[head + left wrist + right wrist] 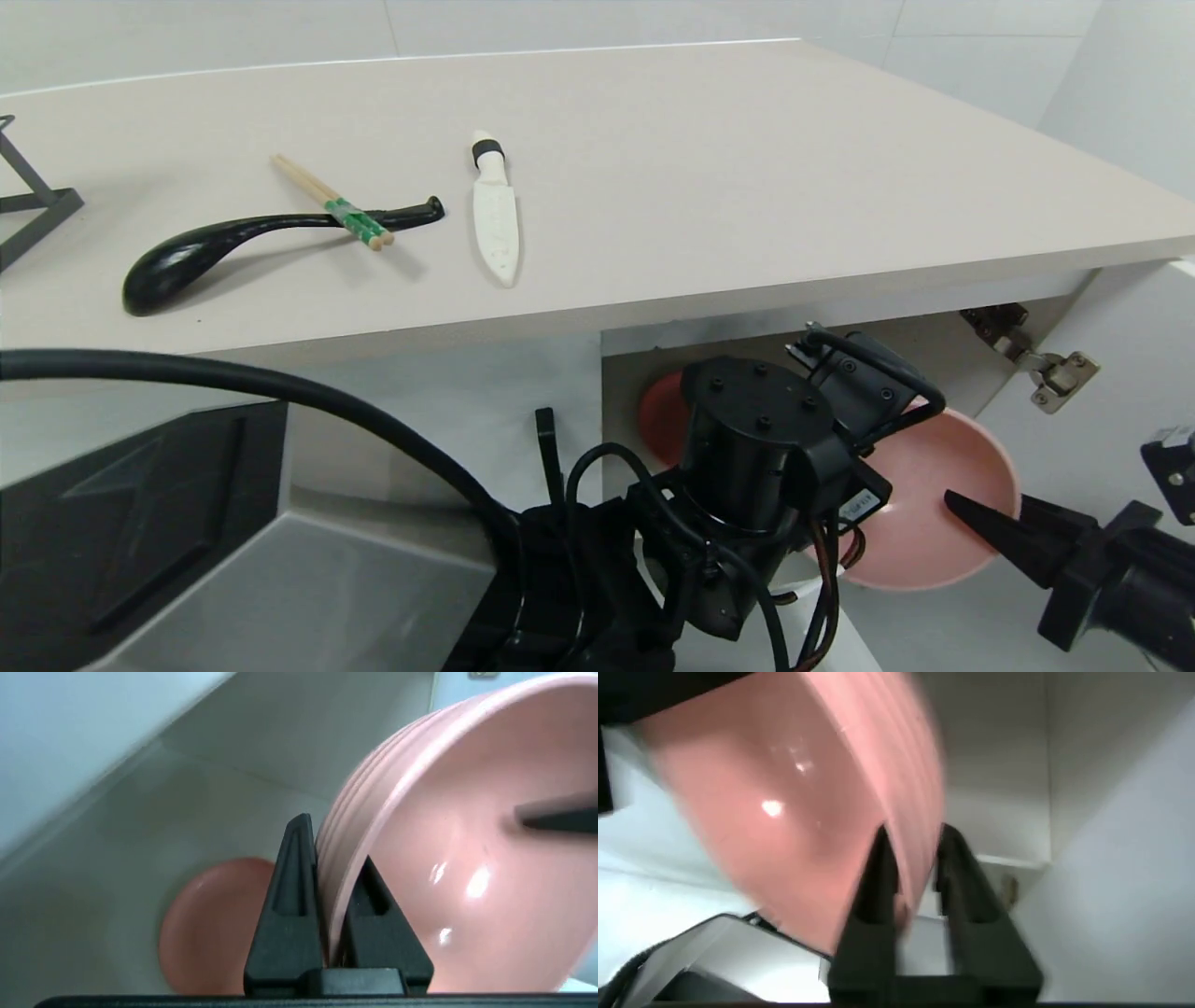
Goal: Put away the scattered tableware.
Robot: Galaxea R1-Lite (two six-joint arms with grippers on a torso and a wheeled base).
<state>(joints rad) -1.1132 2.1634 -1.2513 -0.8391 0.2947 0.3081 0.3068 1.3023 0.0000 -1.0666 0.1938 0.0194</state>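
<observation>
Kitchen, domestic in look. Pale beige countertop runs along a white tiled wall, grout lines visible. Eating and cooking tools lie loose on the counter: black ladle, a pair of wooden chopsticks resting across its handle, and a white knife just beside them. Part of a black metal rack stands at the counter's left edge. Below the counter is a cabinet with white door swung open on a metal hinge. At the opening is a pink bowl, with a reddish dish farther in.
</observation>
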